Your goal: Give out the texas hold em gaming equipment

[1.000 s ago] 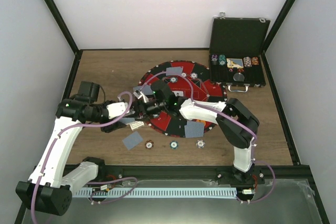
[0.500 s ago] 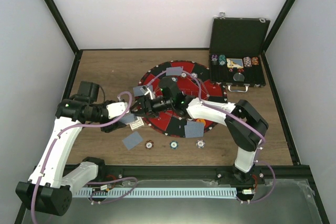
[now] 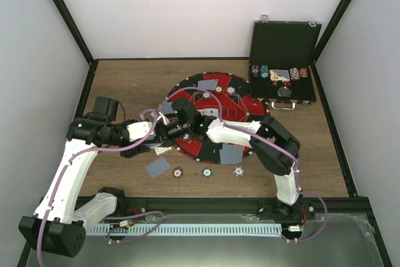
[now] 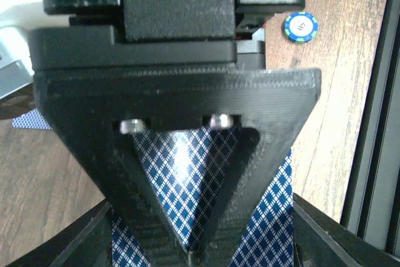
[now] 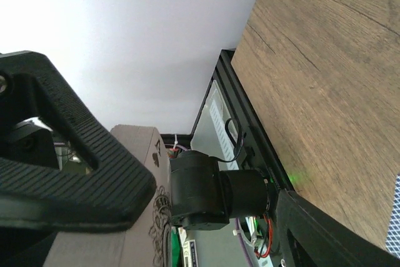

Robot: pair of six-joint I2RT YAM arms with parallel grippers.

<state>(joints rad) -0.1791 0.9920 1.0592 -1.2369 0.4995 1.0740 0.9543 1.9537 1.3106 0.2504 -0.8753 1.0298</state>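
My left gripper [image 3: 145, 141] [image 4: 200, 249] is shut on a deck of blue-diamond-backed playing cards [image 4: 181, 167] [image 3: 164, 150], held just off the mat's left edge. My right gripper [image 3: 167, 129] [image 5: 215, 192] has reached across to that deck. One of its fingers [image 4: 269, 104] lies over an ace-of-spades face [image 5: 137, 139] in the right wrist view. Its jaws stand wide apart. Single cards lie at the mat's back [image 3: 208, 84], left [image 3: 167, 108] and front [image 3: 230, 153], and one on the table [image 3: 157, 167]. Three striped chips [image 3: 179, 171] [image 3: 206, 172] [image 3: 238, 171] sit in a row near the front.
The big round red-and-black mat [image 3: 253, 107] fills the table's middle. A black hinged case [image 3: 284, 42] stands open at the back right with chips and cards inside. One blue chip [image 4: 300, 27] shows past the deck. A black frame rail runs along the table's front edge.
The right gripper has shifted slightly by the deck in the left gripper and narrowed a little. The left arm has held still.
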